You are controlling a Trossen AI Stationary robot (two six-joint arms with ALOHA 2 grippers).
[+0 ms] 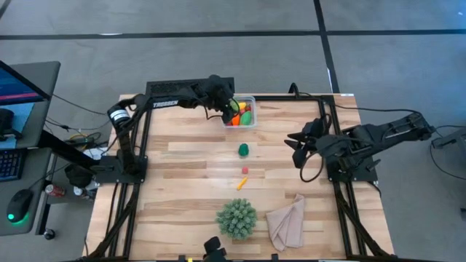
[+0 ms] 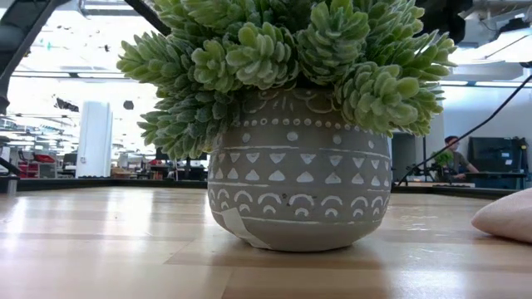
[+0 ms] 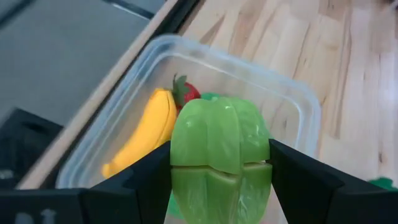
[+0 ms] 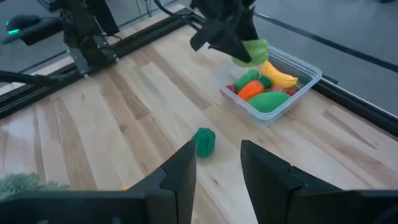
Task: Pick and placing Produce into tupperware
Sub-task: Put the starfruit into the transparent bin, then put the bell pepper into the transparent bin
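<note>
High view, table point(image 1: 182, 156): pale wood planks are filling the middle, with both arms reaching in from the sides.
Potted plant point(image 1: 237, 217): the spiky green ball is sitting near the front edge, crowding the low view in its patterned grey pot point(image 2: 299, 195).
Cloth point(image 1: 287, 222): the beige rag is lying crumpled just beside the plant.
Tupperware point(image 1: 251, 122): the clear tub is sitting at the far edge, holding a banana point(image 3: 143, 134), a carrot point(image 4: 252, 89) and green pieces.
Left gripper point(image 1: 231, 109): it is hovering right over the tub, fingers clamping a light green pepper point(image 3: 221, 158).
Right gripper point(image 1: 300, 145): it is waiting off to the right side, fingers standing narrowly apart and holding nothing.
Loose produce: a dark green piece point(image 1: 243, 150), a tiny red berry point(image 1: 245, 171) and an orange stick point(image 1: 241, 184) are lying mid-table, well apart from the tub.
</note>
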